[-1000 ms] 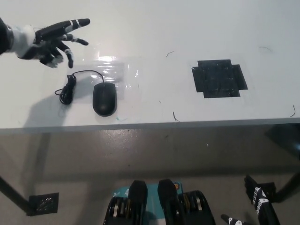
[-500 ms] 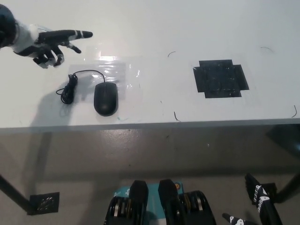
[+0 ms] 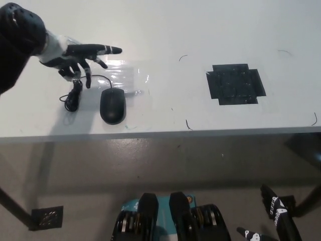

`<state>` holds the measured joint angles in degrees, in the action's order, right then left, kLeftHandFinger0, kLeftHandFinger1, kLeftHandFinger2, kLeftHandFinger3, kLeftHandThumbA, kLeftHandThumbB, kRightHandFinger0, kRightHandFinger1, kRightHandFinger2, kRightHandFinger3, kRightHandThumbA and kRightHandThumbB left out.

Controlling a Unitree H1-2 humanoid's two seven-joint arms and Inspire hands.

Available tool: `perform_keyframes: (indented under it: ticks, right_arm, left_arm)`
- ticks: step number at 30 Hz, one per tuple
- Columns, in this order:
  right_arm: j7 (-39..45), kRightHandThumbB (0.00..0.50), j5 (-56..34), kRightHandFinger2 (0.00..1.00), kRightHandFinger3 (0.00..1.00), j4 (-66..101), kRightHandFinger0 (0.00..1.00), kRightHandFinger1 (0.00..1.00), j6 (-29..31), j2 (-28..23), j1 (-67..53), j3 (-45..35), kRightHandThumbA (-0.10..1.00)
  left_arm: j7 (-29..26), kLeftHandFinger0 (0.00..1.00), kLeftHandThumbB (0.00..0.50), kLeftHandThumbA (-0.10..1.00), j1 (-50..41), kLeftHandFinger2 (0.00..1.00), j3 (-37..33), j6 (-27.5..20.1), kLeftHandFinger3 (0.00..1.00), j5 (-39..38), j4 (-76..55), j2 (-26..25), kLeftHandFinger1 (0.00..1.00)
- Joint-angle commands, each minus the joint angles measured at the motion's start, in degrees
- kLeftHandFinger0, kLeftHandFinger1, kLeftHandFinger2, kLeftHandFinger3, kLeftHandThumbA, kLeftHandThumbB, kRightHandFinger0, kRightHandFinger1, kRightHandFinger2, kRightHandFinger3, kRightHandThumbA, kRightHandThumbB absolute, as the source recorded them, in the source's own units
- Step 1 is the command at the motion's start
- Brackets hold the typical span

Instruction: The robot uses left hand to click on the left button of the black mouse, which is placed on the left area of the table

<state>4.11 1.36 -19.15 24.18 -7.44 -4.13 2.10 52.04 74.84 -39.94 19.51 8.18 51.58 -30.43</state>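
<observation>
White bench point(image 3: 210, 30) carries the black mouse point(image 3: 112, 105) near its left front edge, cable point(image 3: 75, 93) coiled beside. Left hand point(image 3: 75, 55) hovers behind it, empty, fingers spread. It should descend, pressing only the left button. Right hand point(image 3: 278, 216) rests low; state unclear.
</observation>
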Motion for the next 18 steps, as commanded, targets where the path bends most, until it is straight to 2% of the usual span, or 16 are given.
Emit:
perform_keyframes:
  ticks: [1, 2, 3, 4, 5, 6, 7, 8, 10, 12, 14, 15, 18]
  right_arm:
    - [0.7, 0.154, -0.3, 1.0, 1.0, 1.3, 1.0, 1.0, 2.7, -0.7, 1.3, -0.1, 1.0]
    - [0.7, 0.162, -0.4, 1.0, 1.0, 1.4, 1.0, 1.0, 2.6, -0.6, 1.2, -0.1, 1.0]
    - [0.8, 0.163, -0.5, 1.0, 1.0, 1.8, 1.0, 1.0, 2.3, -0.6, 1.1, -0.2, 1.0]
    - [0.8, 0.163, -0.5, 1.0, 1.0, 2.1, 1.0, 1.0, 2.1, -0.6, 1.1, -0.2, 1.0]
    - [0.8, 0.16, -0.4, 1.0, 1.0, 2.4, 1.0, 1.0, 1.9, -0.7, 0.9, -0.3, 1.0]
    - [0.8, 0.154, -0.5, 1.0, 1.0, 2.5, 1.0, 1.0, 1.8, -0.7, 0.8, -0.3, 1.0]
    - [0.8, 0.154, -0.6, 1.0, 1.0, 2.6, 1.0, 1.0, 1.8, -0.6, 0.8, -0.3, 1.0]
    - [0.8, 0.156, -0.3, 1.0, 1.0, 2.8, 1.0, 1.0, 1.6, -0.6, 0.8, -0.3, 1.0]
    - [0.9, 0.157, -0.3, 1.0, 1.0, 2.9, 1.0, 1.0, 1.5, -0.7, 0.7, -0.3, 1.0]
    - [1.1, 0.173, -0.6, 1.0, 1.0, 2.9, 1.0, 1.0, 1.2, -0.7, 0.8, -0.3, 1.0]
    - [0.9, 0.17, -0.2, 1.0, 1.0, 2.7, 1.0, 1.0, 1.2, -0.8, 1.1, -0.2, 1.0]
    - [1.1, 0.167, -0.4, 1.0, 1.0, 3.0, 1.0, 1.0, 1.2, -0.8, 1.0, -0.2, 1.0]
    - [1.0, 0.161, -0.2, 1.0, 1.0, 3.0, 1.0, 1.0, 1.4, -0.8, 1.0, -0.2, 1.0]
  left_arm:
    - [1.8, 0.03, 0.235, 1.0, 3.6, 0.67, 0.6, -4.0, 1.0, 3.7, 1.4, 0.3, 0.34]
    - [1.8, 0.13, 0.245, 1.0, 3.6, 0.78, 0.3, -5.5, 1.0, 4.6, 2.0, 0.6, 0.48]
    - [1.3, 0.43, 0.248, 1.0, 3.4, 0.89, 0.1, -6.5, 1.0, 5.3, 2.3, 0.6, 0.72]
    - [0.9, 0.51, 0.252, 1.0, 3.4, 0.83, 0.1, -7.0, 1.0, 5.7, 2.6, 0.7, 0.73]
    - [1.3, 0.27, 0.267, 1.0, 3.3, 0.66, 1.0, -4.9, 1.0, 5.1, 3.0, 1.1, 0.48]
    - [1.6, 0.1, 0.285, 1.0, 3.4, 0.48, 1.8, -2.5, 1.0, 4.5, 3.7, 1.5, 0.3]
    - [1.9, 0.02, 0.285, 1.0, 3.4, 0.52, 2.4, -0.8, 1.0, 4.2, 4.3, 1.8, 0.27]
    - [1.8, 0.02, 0.284, 1.0, 3.2, 0.62, 2.1, -1.8, 1.0, 4.9, 3.7, 1.5, 0.31]
    - [2.3, 0.0, 0.283, 1.0, 3.1, 0.67, 2.0, -2.9, 1.0, 5.6, 3.9, 1.5, 0.33]
    - [4.7, 0.0, 0.302, 1.0, 3.9, 0.51, 2.0, -1.8, 1.0, 5.6, 6.2, 2.2, 0.19]
    - [3.9, 0.01, 0.309, 1.0, 3.9, 0.54, 1.3, -5.0, 1.0, 7.2, 6.4, 2.0, 0.26]
    - [4.4, 0.0, 0.302, 1.0, 4.0, 0.52, 1.5, -5.3, 1.0, 7.3, 7.0, 2.2, 0.24]
    - [5.0, 0.0, 0.312, 1.0, 3.8, 0.54, 2.1, -4.7, 1.0, 7.3, 6.8, 2.0, 0.25]
